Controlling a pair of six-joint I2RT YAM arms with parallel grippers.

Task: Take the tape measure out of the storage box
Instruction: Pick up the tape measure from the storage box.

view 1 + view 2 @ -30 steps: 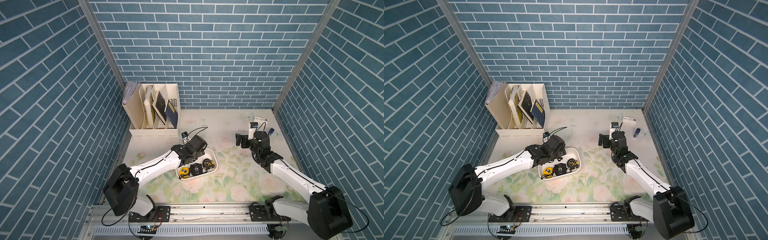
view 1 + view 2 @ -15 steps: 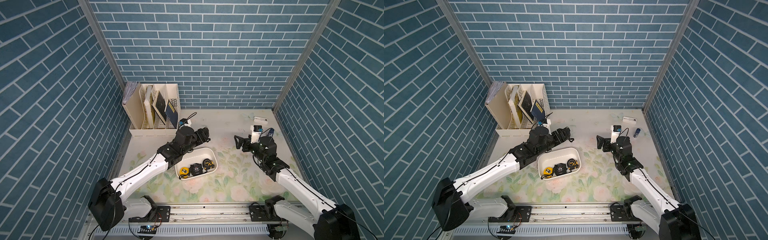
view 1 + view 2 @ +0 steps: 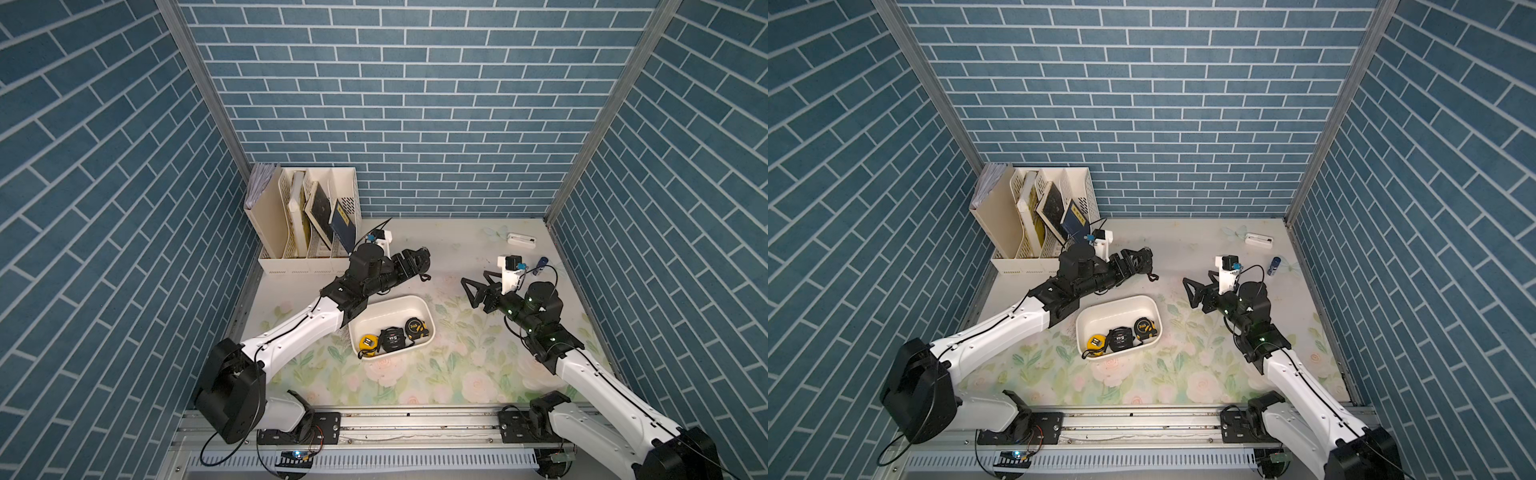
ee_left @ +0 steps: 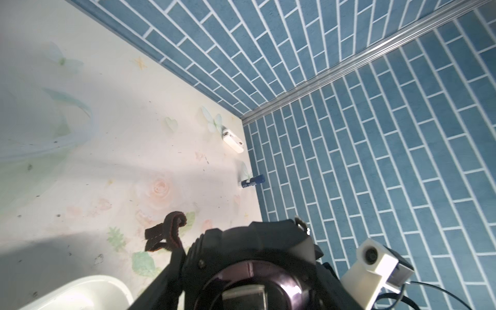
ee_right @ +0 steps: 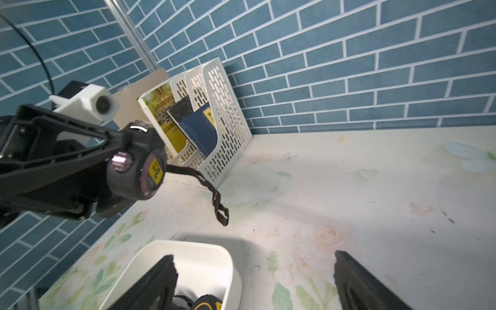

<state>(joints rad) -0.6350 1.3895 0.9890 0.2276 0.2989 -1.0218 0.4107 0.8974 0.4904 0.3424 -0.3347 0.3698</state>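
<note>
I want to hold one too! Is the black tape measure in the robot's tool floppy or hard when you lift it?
The tape measure body is probably hard: it keeps its round shape clamped in the left tool. Its strap looks floppy, hanging in a loose loop. The smooth round case might slip, so grip it firmly.

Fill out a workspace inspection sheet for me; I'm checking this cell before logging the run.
surface: floral table, speckled with dirt.
job's things: storage box holds three tape measures; held tape measure is out above the table, strap dangling.
clutter: file rack with books, white device, blue tube.
pincers: left pincer shut on the held tape measure; right pincer open, empty.
cables: wrist-camera cable loops free.
surroundings: blue brick walls.
</note>
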